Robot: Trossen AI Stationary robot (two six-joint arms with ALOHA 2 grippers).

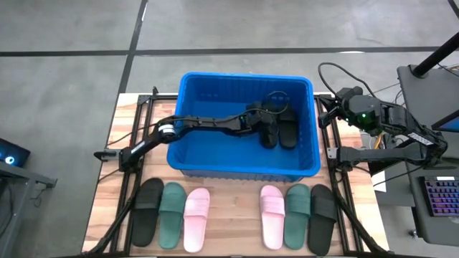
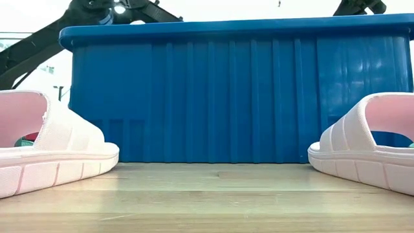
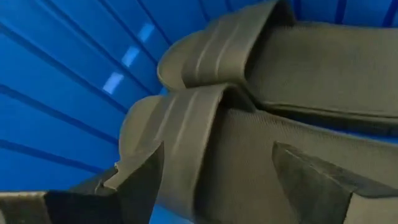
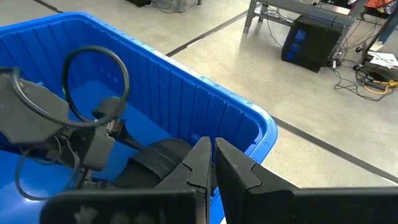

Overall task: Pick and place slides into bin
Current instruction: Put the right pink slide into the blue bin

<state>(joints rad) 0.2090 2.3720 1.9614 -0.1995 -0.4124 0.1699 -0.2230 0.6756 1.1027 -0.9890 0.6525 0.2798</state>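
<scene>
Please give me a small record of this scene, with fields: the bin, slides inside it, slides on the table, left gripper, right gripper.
bin: blue bin at the far middle of the wooden table
slides inside: two black slides, side by side at the right end
slides on table: six in a row before the bin, black, green, pink, then pink, green, black
left gripper: left gripper inside the bin, open over a black slide
right gripper: right gripper shut, waiting by the bin's right rim

The floor around the wooden table is grey concrete, crossed by dark seam lines. Beside the table stands a keyboard with lit keys. Farther off, a dark computer case sits under a metal desk, with loose cables, perhaps power cords, on the floor.
</scene>
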